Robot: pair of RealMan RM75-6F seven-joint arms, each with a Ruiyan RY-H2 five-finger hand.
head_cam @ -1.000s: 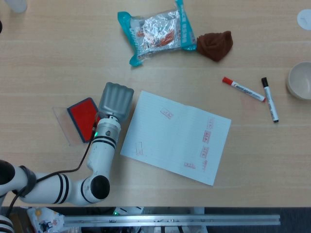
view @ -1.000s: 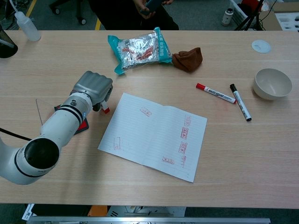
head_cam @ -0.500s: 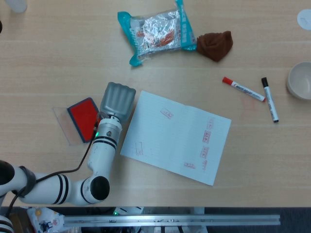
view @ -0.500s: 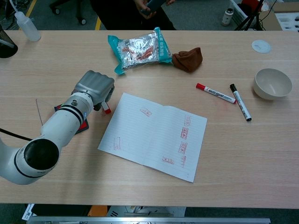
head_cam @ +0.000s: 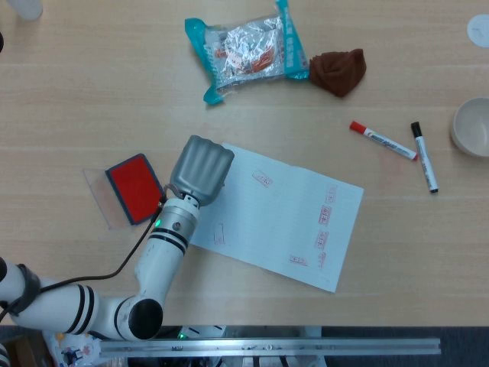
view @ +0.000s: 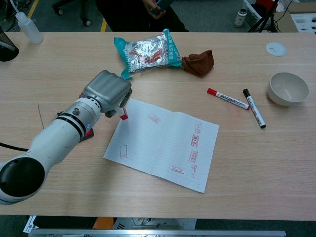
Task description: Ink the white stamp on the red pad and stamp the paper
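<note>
My left hand hovers over the left edge of the lined paper, fingers curled down around the white stamp, whose red inked tip pokes out below the hand in the chest view. From the head view the hand hides the stamp. The red ink pad lies open on the table to the hand's left, its clear lid beside it. Several red stamp marks show on the paper. My right hand is in neither view.
A foil snack bag and a brown cloth lie at the back. Two markers and a white bowl are at the right. A squeeze bottle stands far left.
My left hand has risen from beside the red pad and moved right with the stamp, now over the paper's left edge. The whole pad is uncovered.
</note>
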